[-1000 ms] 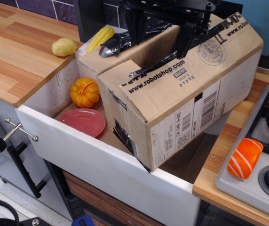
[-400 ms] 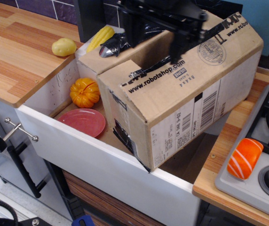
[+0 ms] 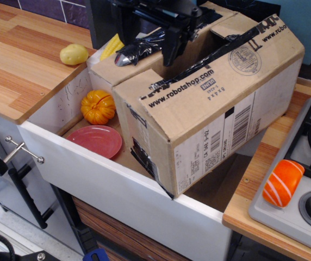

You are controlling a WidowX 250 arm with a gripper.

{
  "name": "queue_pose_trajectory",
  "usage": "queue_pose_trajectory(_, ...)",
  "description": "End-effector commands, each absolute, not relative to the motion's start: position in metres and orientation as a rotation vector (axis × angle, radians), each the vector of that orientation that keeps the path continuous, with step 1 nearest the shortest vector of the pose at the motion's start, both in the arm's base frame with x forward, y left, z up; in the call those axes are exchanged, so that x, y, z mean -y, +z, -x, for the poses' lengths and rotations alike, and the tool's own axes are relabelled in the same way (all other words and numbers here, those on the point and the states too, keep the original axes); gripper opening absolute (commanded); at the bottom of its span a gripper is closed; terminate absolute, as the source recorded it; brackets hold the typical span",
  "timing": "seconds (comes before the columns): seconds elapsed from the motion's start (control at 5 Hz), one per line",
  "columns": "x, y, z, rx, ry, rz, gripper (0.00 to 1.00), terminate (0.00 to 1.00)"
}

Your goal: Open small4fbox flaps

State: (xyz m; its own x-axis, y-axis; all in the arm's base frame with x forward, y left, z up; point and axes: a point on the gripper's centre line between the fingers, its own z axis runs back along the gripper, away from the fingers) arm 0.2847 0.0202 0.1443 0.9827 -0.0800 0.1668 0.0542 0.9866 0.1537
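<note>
The small4fbox [image 3: 221, 130] is a large brown cardboard box printed "www.robotshop.com", lying tilted in the white sink [image 3: 117, 190]. Its near flap [image 3: 199, 89] lies down over the top. The left flap [image 3: 124, 66] carries crinkled black tape [image 3: 142, 48], and a dark opening [image 3: 180, 62] shows between the two. A far flap [image 3: 226, 19] stands up at the back. My black gripper [image 3: 149, 41] hangs over the left flap and its tape. Its fingers [image 3: 172, 50] are spread wide and hold nothing.
In the sink left of the box lie an orange pumpkin [image 3: 98, 106] and a pink plate [image 3: 95, 140]. A yellow potato [image 3: 74, 54] and a corn cob [image 3: 116, 43] sit at the back left. A salmon sushi piece [image 3: 282, 182] rests on the stove [image 3: 302, 217] at right.
My gripper has moved left, from over the box's opening near its middle to over the left flap with the black tape. The box has not moved.
</note>
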Motion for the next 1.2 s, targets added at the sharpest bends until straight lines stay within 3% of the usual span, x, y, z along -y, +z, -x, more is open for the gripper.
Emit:
queue_pose_trajectory(0.0, -0.03, 0.135, -0.285, 0.229, -0.009, -0.143, 1.0, 0.0)
queue_pose_trajectory(0.2, -0.027, 0.129, -0.282, 0.243, 0.016, -0.119, 1.0, 0.0)
queue_pose_trajectory(0.4, -0.017, 0.127, -0.28, 0.242, 0.066, -0.03, 1.0, 0.0)
queue_pose_trajectory(0.8, 0.018, 0.149, -0.281, 0.249, 0.094, 0.082, 1.0, 0.0)
queue_pose_trajectory(1.0, 0.033, 0.156, -0.283, 0.261, 0.085, 0.088, 1.0, 0.0)
